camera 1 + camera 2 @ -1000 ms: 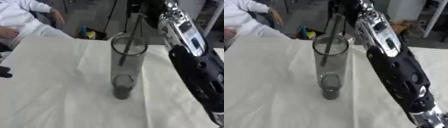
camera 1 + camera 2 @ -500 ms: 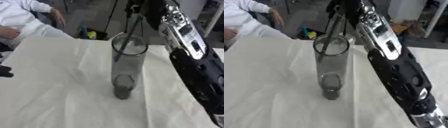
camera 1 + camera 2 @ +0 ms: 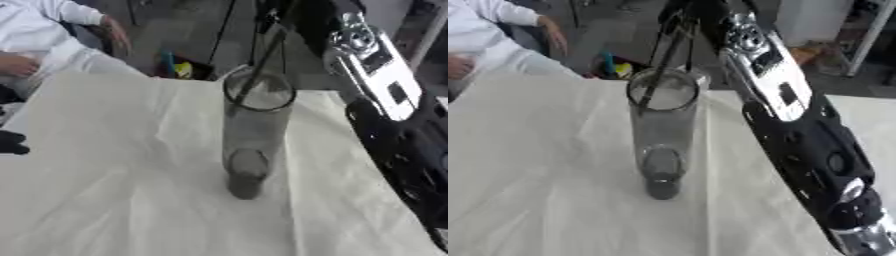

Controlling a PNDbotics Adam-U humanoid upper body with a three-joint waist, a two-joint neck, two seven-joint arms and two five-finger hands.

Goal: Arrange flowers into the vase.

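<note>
Left eye view shows a tall clear glass vase (image 3: 254, 135) upright mid-counter on a creased white cloth (image 3: 114, 165), a thin dark stem (image 3: 262, 60) slanting into its mouth. The right robot hand (image 3: 697, 15) sits above the rim at the stem's top, its fingers too dark to tell. Only a black tip of the left robot hand (image 3: 10, 142) shows at the counter's left edge.

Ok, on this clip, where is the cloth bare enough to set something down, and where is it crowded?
Bare white cloth lies left of the vase, out to the dark left hand at the left edge, and in front of the vase's base. Crowded: the right side, filled by the right arm, and above the vase's mouth, where a dark stem enters.
</note>
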